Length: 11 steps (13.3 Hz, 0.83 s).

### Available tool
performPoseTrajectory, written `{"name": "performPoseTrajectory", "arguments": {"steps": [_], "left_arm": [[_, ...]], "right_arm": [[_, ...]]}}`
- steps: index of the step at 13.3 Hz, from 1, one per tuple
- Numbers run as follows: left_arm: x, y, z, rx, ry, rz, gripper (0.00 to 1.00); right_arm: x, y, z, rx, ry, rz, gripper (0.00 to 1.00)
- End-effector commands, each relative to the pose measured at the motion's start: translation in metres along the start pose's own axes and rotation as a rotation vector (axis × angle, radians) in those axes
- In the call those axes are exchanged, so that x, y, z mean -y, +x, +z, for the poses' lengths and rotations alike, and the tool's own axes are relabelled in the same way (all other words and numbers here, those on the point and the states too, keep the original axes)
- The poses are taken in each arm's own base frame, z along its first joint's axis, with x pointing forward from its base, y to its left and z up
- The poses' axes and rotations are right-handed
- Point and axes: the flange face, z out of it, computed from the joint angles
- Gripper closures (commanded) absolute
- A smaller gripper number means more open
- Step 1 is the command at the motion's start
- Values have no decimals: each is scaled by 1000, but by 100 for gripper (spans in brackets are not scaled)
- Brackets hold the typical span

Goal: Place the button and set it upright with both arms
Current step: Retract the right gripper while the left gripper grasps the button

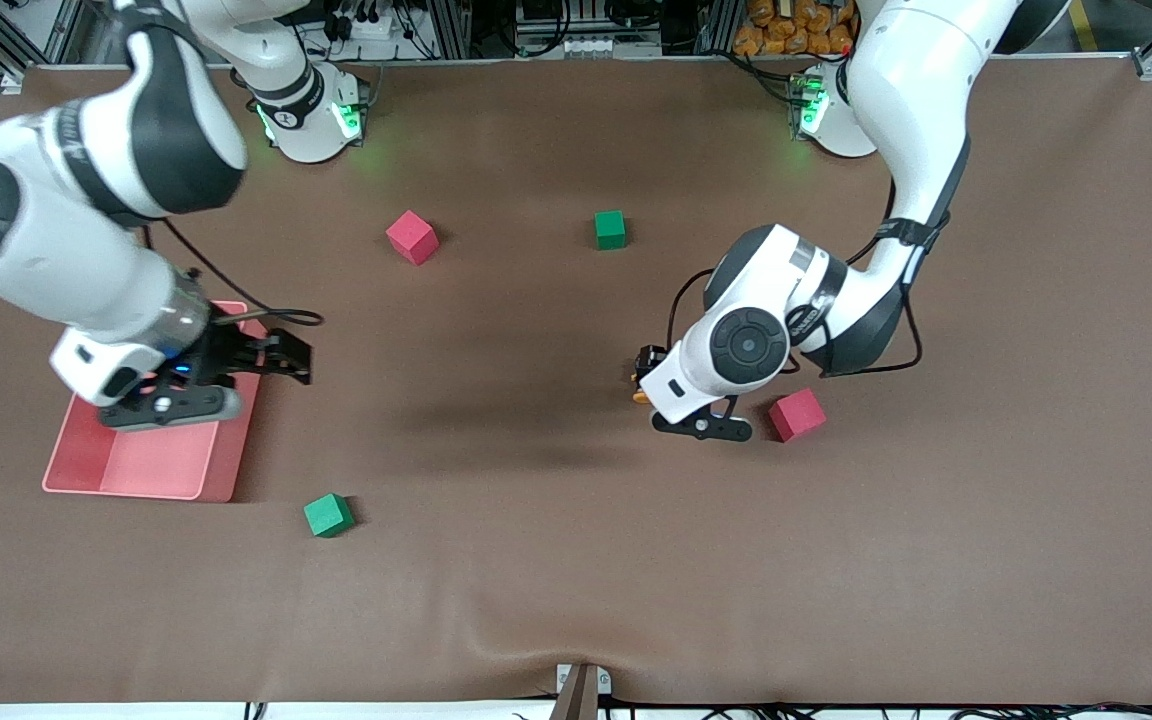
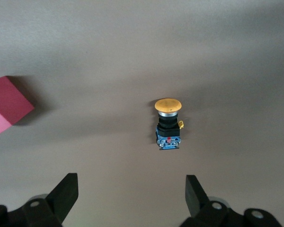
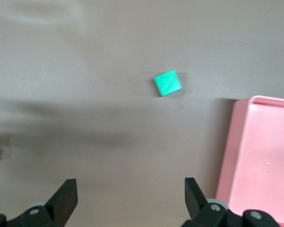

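The button (image 2: 168, 126) lies on its side on the brown table, its round orange cap (image 2: 168, 105) at one end of the short black body. In the front view only a sliver of the button (image 1: 639, 395) shows beside the left arm's wrist. My left gripper (image 2: 131, 194) hangs well above the table just short of it, open, with nothing between the fingers (image 2: 66, 195); in the front view this gripper (image 1: 652, 372) is mostly hidden under its own wrist. My right gripper (image 1: 294, 362) hovers open and empty over the edge of the pink tray (image 1: 156, 465), and its wrist view (image 3: 131, 194) shows bare table between the fingers.
A red cube (image 1: 797, 414) sits close beside the left wrist, toward the left arm's end. Another red cube (image 1: 412, 237) and a green cube (image 1: 610, 229) lie nearer the bases. A second green cube (image 1: 328, 515) rests nearer the front camera than the tray.
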Motion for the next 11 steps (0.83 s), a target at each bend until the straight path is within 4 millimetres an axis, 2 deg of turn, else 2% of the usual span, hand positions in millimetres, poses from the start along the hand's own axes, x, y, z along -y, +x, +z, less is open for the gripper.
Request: {"name": "performPoseTrajectory", "arguments": {"steps": [1, 2, 4, 6, 7, 8, 9, 10, 11], "left_arm": [[-9, 13, 9, 13, -113, -9, 0], [-13, 16, 22, 16, -133, -24, 0], [-43, 9, 46, 30, -114, -44, 0], [-54, 10, 78, 45, -90, -30, 0], [-54, 11, 89, 49, -69, -9, 0], [-51, 13, 96, 52, -56, 50, 0], [-49, 14, 99, 55, -57, 102, 4], [-47, 14, 103, 59, -55, 114, 15], [-48, 14, 105, 62, -54, 115, 18]], "right_arm": [[-49, -11, -23, -16, -10, 30, 0], [-65, -13, -27, -9, -4, -2, 0], [-100, -25, -52, -19, -4, -19, 0], [-120, -46, -71, 36, -8, -6, 0], [-133, -60, -84, 68, -10, 27, 0], [-151, -72, -88, 123, -6, 67, 0], [-153, -81, -103, 146, -7, 77, 0], [-162, -89, -118, 143, -8, 96, 0], [-167, -94, -135, 128, -18, 103, 0]]}}
